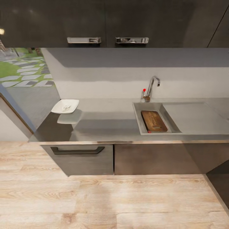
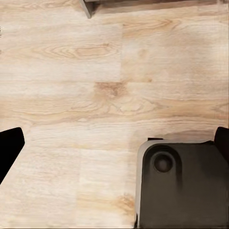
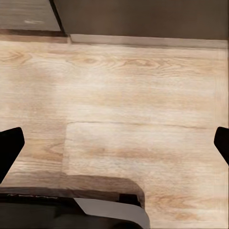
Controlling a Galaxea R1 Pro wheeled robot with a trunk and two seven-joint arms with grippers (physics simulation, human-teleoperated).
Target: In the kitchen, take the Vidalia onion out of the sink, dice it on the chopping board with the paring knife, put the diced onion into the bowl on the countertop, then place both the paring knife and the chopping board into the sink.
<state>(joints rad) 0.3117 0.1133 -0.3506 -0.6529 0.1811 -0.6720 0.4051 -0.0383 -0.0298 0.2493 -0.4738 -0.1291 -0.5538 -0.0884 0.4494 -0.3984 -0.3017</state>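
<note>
From the head camera, the sink (image 1: 140, 119) sits in the countertop (image 1: 105, 121) at about 3 o'clock from picture centre. The chopping board (image 1: 154, 121) lies inside the basin, angled, covering most of its floor. A slim dark mark runs along the board's middle; whether that is the paring knife or the handle slot is too small to tell. A small red spot (image 1: 149, 131) peeks out at the board's near left corner, too small to identify. The tap (image 1: 152, 87) with its red knob stands at the basin's 12 o'clock edge. The bowl (image 1: 65, 106) rests at the countertop's far left end, around 10 o'clock, well apart from the sink; pale bits lie inside it, too blurred to make out. Its reflection shows on the glossy surface just below. Dark upper cabinets (image 1: 108, 22) are cut off by the top edge, and a drawer (image 1: 79, 159) sits under the counter.

In the left wrist view, the left gripper (image 2: 114, 143) points down at the wooden floor (image 2: 95, 95). Its dark fingertips (image 2: 9, 148) show at the two side edges, spread wide with nothing between them. A dark part of the robot (image 2: 183, 186) fills the 5 o'clock corner.

In the right wrist view, the right gripper (image 3: 114, 143) also faces the floor, fingertips (image 3: 9, 145) at each side edge, held wide apart and empty. A cabinet base (image 3: 138, 19) crosses at 12 o'clock, and a dark robot part (image 3: 71, 210) lies at 7 o'clock.
</note>
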